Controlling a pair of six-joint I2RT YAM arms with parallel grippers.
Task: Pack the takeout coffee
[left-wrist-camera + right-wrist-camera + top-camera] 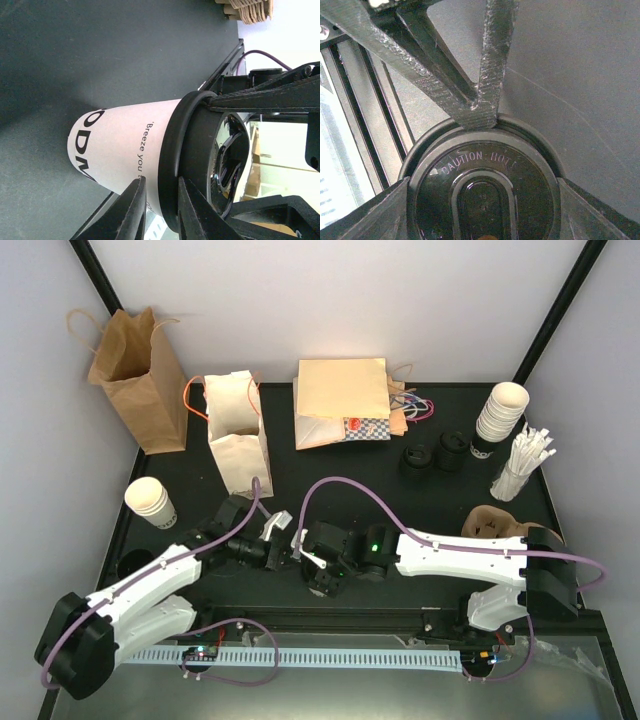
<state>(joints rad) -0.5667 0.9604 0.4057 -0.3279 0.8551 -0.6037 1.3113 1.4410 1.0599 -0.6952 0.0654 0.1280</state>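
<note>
Black table (420,500) carries, left to right: brown paper bag (140,380), short stack of cups, pale bag (238,440), flat bag stack (340,400). Right side: black lids (418,458), stacked cups (500,415), stir sticks (522,465) (bundled upright), cardboard carrier (495,525).

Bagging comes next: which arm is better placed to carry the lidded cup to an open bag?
Right, probably: the right gripper pinches the takeout coffee by its lid, though the nearest open bag stands beyond the left arm; the right gripper would reach across.

A robot test cell dressed as a coffee counter: plain white walls (350,300) enclose a black table (430,505) with paper bags (140,380), stacked cups (500,415), loose lids (430,455)
</note>
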